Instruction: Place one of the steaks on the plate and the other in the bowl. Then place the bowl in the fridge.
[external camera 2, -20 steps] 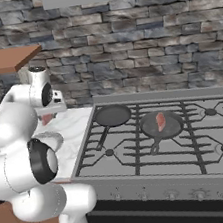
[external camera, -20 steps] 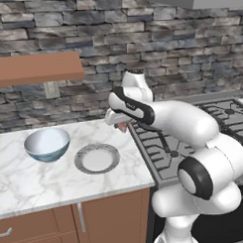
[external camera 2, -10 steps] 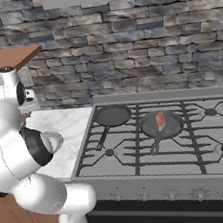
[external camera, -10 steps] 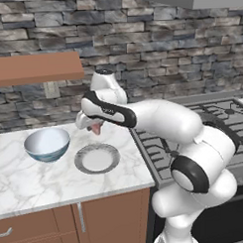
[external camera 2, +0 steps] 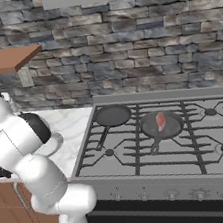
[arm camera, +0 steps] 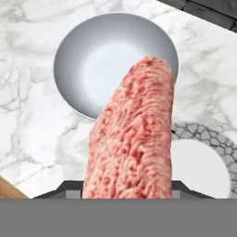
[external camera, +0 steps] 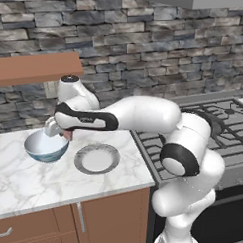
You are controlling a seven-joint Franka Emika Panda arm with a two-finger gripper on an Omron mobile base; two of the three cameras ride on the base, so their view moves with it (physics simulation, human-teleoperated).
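So we had the pincer [external camera: 68, 134] clenched on one flat pinkish-red raw steak [arm camera: 132, 134], hanging it just above the deep pale-blue bowl [external camera: 46, 146] on the white marble counter [external camera: 26, 181], with the shallow grey-rimmed plate [external camera: 97, 158] right beside it and the other steak [external camera 2: 160, 121] sitting in a dark round frying pan [external camera 2: 162, 125] over on the stove. Our guess was that the slab was soft, floppy and a bit slick, so gripping it across one end and letting it dangle seemed safest. No brands, labels or writing anywhere that we could read.
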